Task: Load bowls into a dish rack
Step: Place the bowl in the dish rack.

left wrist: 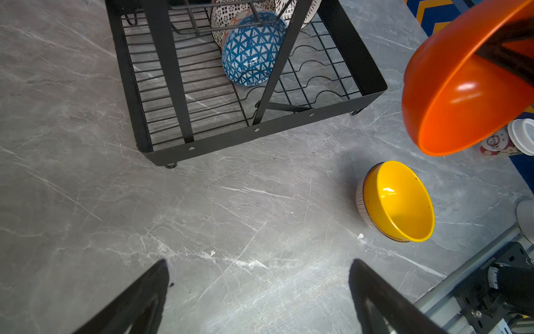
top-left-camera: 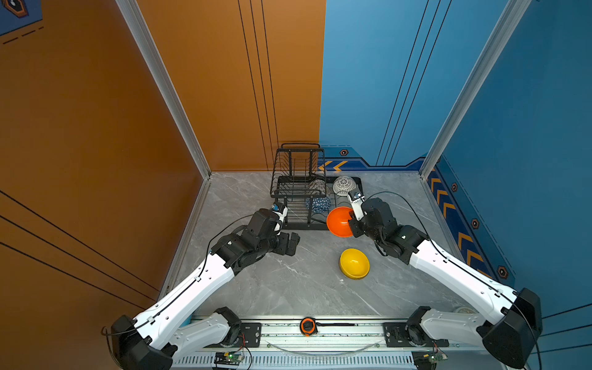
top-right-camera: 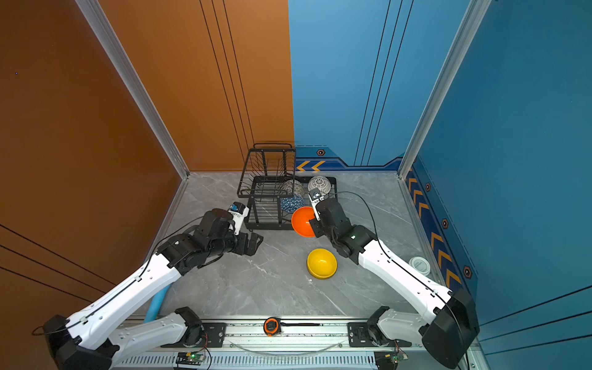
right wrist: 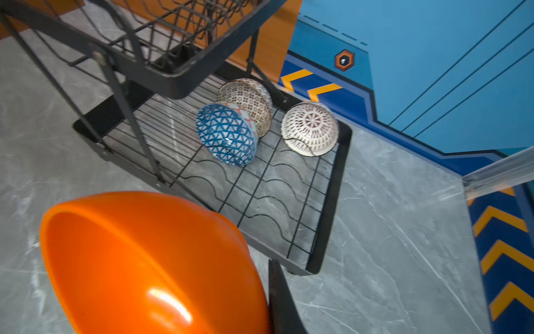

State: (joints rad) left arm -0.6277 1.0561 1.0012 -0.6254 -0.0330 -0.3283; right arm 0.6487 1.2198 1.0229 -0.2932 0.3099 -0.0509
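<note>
The black wire dish rack stands at the back of the table. On its lower tray a blue-white triangle bowl leans against a patterned bowl, and a white bowl with black pattern sits by the far corner. My right gripper is shut on the rim of the orange bowl, held tilted in the air just off the rack's near right corner. The yellow bowl rests on the table, nested in a striped bowl. My left gripper hangs open over bare table near the rack's front left.
A white lidded jar stands by the right wall. A tape measure lies on the front rail. Walls close in the table at the left, back and right. The rack's raised basket sits over its left end.
</note>
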